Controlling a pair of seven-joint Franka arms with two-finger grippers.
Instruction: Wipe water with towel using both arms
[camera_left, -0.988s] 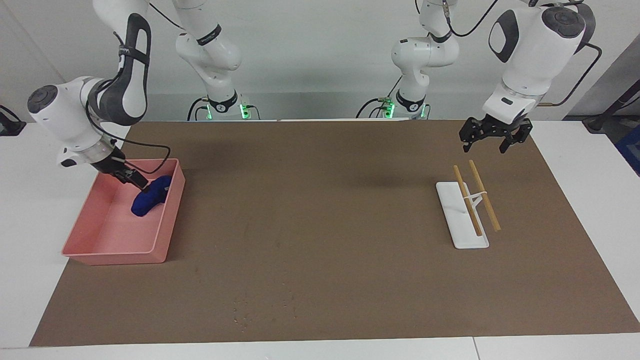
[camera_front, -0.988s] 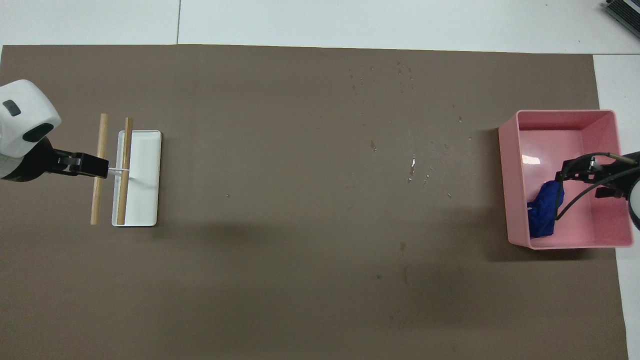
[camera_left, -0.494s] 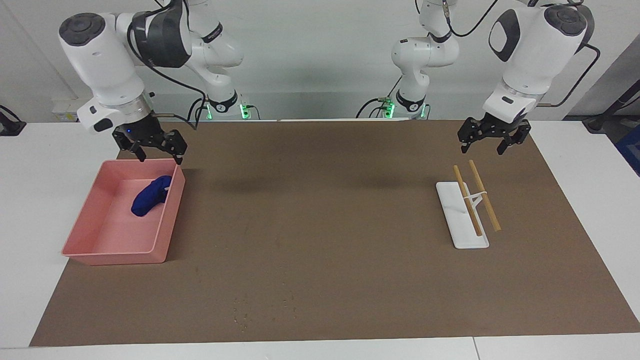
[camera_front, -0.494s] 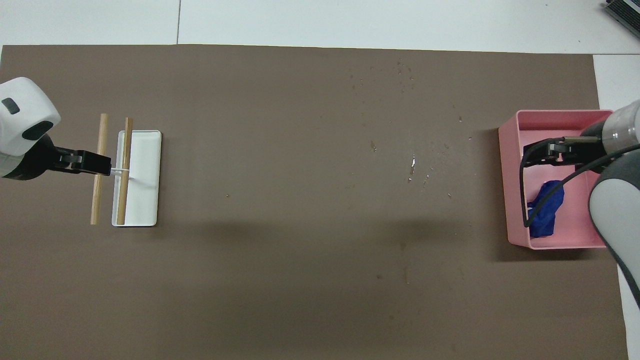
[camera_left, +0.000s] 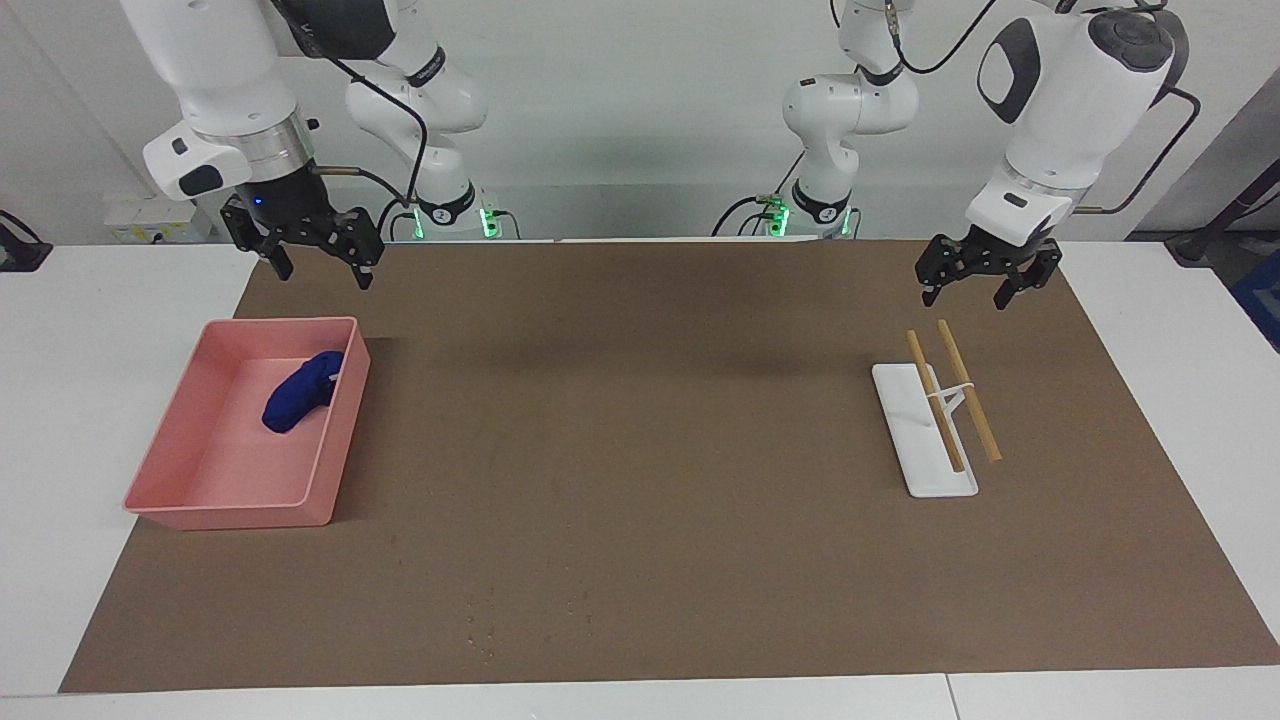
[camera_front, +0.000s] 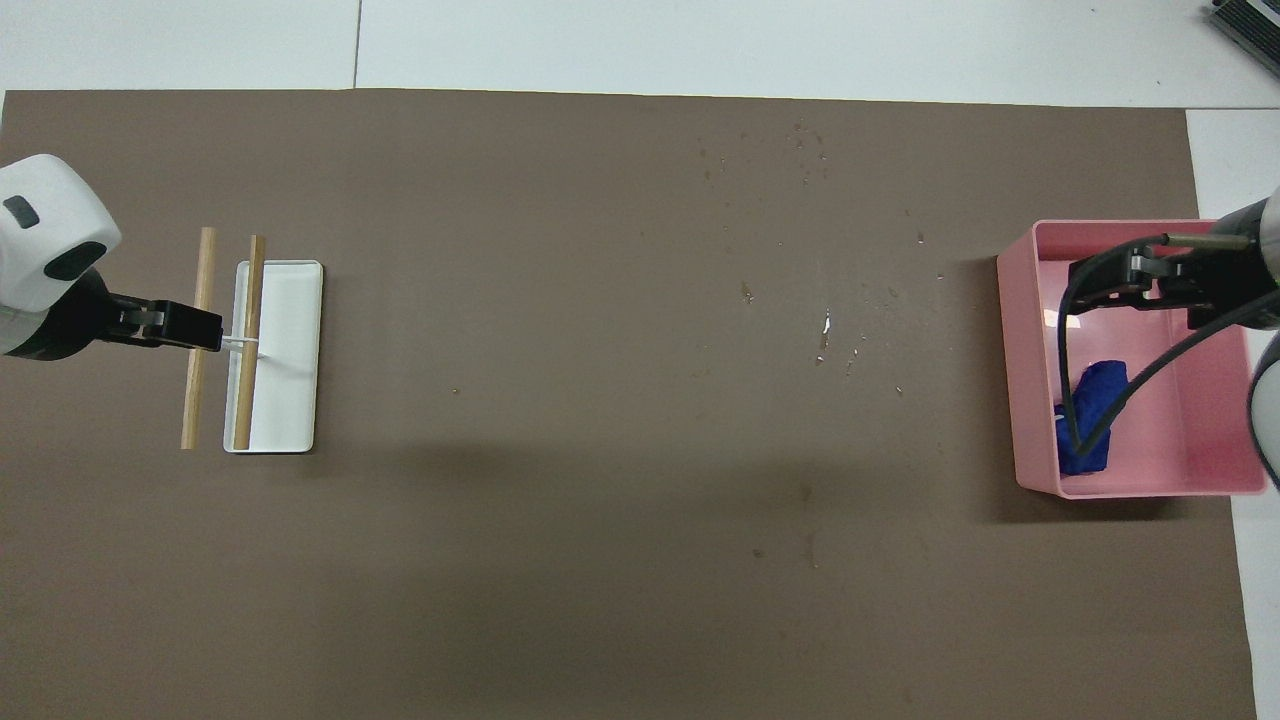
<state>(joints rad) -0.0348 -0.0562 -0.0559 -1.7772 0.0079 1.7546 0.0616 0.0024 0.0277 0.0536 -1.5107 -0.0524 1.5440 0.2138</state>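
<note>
- No brand, label or writing is legible on any item in either view.
- Right pincer (camera_left: 318, 270): raised, fingers spread wide, holding nothing. The overhead view places it over the pink tray (camera_left: 345, 420).
- Towel (camera_left: 297, 392): lies bunched inside the tray, below the right pincer and apart from it.
- Left pincer (camera_left: 981, 288): raised, fingers spread wide, empty. The white rack (camera_left: 915, 440) with two wooden sticks (camera_left: 968, 390) stands on the table (camera_left: 640, 420) below it.
- Water (camera_front: 825, 335): scattered drops on the brown mat, well apart from both pincers.
- The facing view shows both arm bases with green lights; the overhead view shows only the pincers.
- The overhead view shows glinting drops; the facing view shows faint specks.
</note>
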